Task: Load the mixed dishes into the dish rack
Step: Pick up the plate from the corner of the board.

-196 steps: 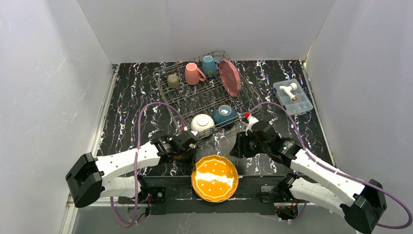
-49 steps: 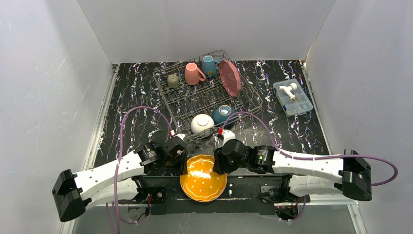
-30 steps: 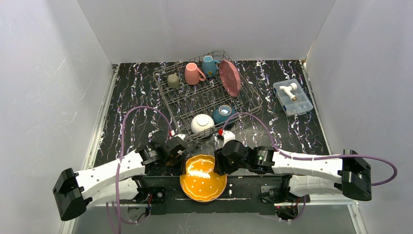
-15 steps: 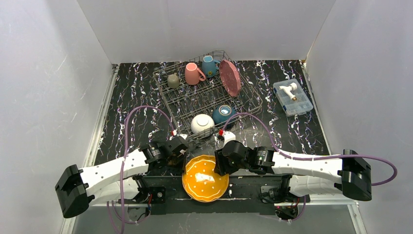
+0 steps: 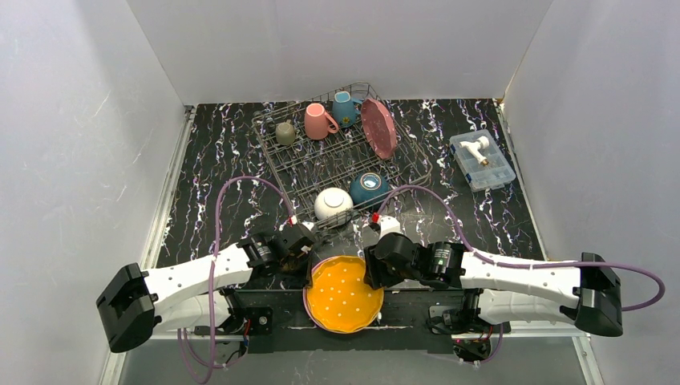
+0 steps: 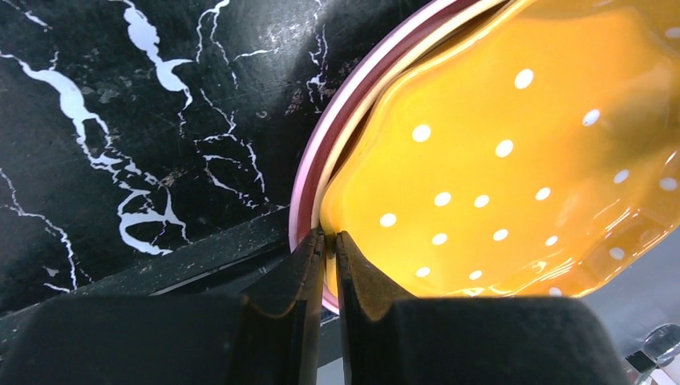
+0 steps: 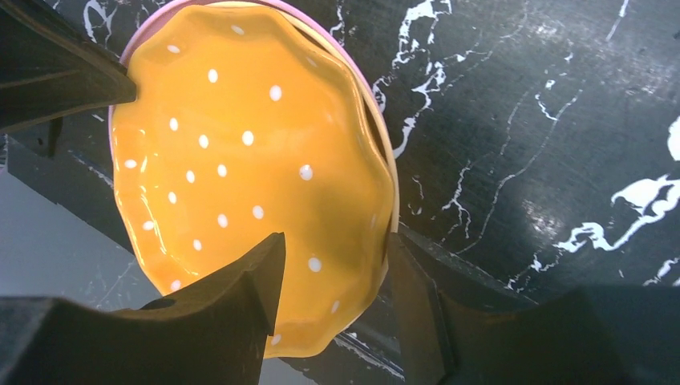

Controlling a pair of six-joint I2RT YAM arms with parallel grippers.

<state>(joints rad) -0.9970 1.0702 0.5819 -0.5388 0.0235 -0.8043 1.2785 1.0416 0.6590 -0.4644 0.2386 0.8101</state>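
The orange plate (image 5: pixel 345 295) is located at the near edge of the table (image 5: pixel 216 160), between the two arm bases, outside the dish rack (image 5: pixel 309 168) and just in front of its near corner. It is seen lying on a pink plate (image 6: pixel 309 172), whose rim shows along the left side.

The left gripper (image 6: pixel 329 241) is clenched on the left rim of the orange plate; only a thin slit is seen between its fingers (image 6: pixel 305 265).

The right gripper (image 7: pixel 335 241) is set astride the right rim, with its jaws spread: one finger over the dotted face, the other outside the edge. Whether the plate is pressed by them cannot be told.

Inside the rack, an olive mug (image 5: pixel 285 132), a pink mug (image 5: pixel 319 120), a blue mug (image 5: pixel 346 108) and a dark red plate (image 5: pixel 378 128) are placed along the far side. A white bowl (image 5: pixel 332 203) and a teal bowl (image 5: pixel 369 187) are placed at the near side.
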